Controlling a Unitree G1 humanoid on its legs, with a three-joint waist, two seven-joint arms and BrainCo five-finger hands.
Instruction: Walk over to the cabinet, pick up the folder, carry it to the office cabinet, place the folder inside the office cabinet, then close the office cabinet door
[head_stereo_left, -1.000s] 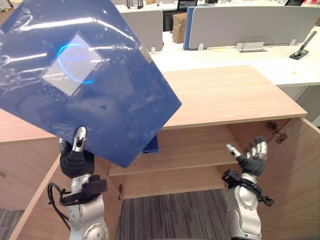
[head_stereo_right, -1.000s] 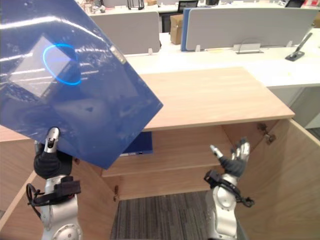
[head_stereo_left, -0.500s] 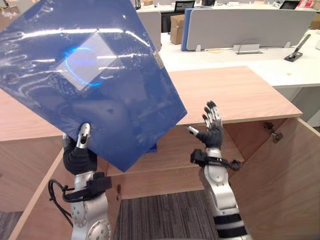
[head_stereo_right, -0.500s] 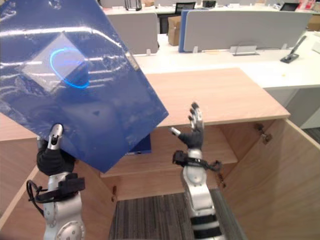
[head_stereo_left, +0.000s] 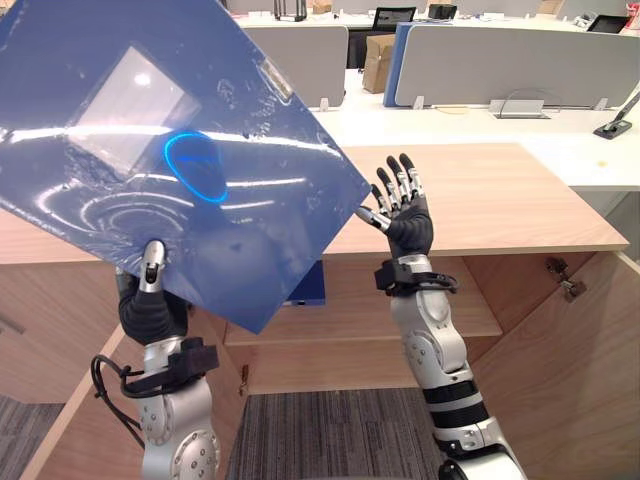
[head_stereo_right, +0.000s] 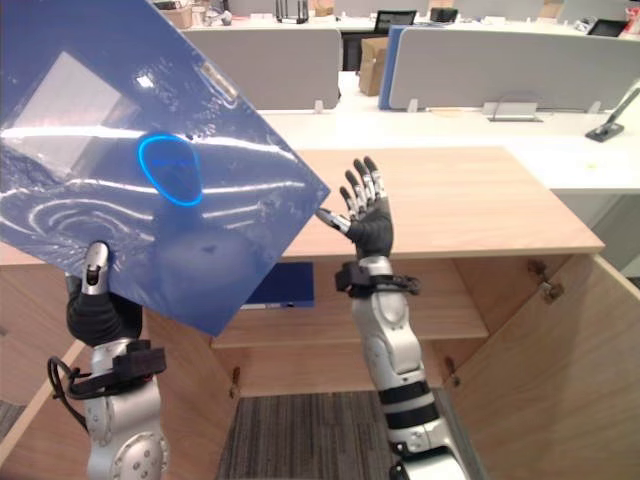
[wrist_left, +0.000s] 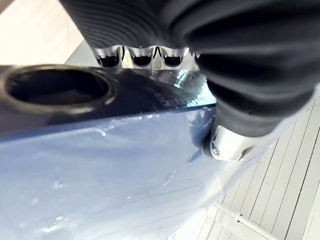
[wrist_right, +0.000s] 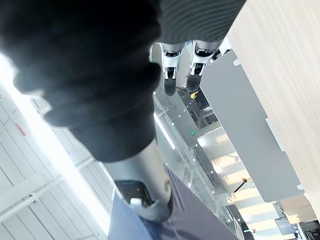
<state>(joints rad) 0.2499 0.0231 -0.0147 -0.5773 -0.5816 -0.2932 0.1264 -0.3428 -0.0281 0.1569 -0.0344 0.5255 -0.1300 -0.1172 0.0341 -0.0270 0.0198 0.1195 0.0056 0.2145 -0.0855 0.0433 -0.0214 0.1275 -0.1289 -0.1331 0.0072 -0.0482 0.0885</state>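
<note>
The left hand (head_stereo_left: 150, 300) sits in the lower left of the head views, its forearm rising almost straight up from the bottom edge. It grips the folder (head_stereo_left: 180, 150) by its lower edge. In the left wrist view the fingers (wrist_left: 142, 56) curl over the spine next to the round finger hole, and the thumb (wrist_left: 227, 142) presses on the glossy, plastic-wrapped face. The folder is held high and tilted, one corner pointing down past the hand. Its broad blue face covers the upper left of the frame, in front of the left part of the cabinet (head_stereo_left: 500, 200).

The right hand (head_stereo_left: 405, 215) stands upright in the middle of the frame on a raised forearm. Its fingers are straight and fanned wide and hold nothing. The thumb points toward the folder's right corner; in the right wrist view it lies against the blue sheet, though I cannot tell whether it touches or is just beside it.

The cabinet is open below its wooden top, with a door (head_stereo_left: 570, 380) swung out at the lower right. On the shelf (head_stereo_left: 380, 315) inside lies a blue binder (head_stereo_left: 308, 285), partly hidden behind the folder. Grey carpet (head_stereo_left: 320, 435) shows at the bottom centre. Grey desk screens (head_stereo_left: 520, 75) and a cardboard box (head_stereo_left: 378, 60) line the top of the frame.
</note>
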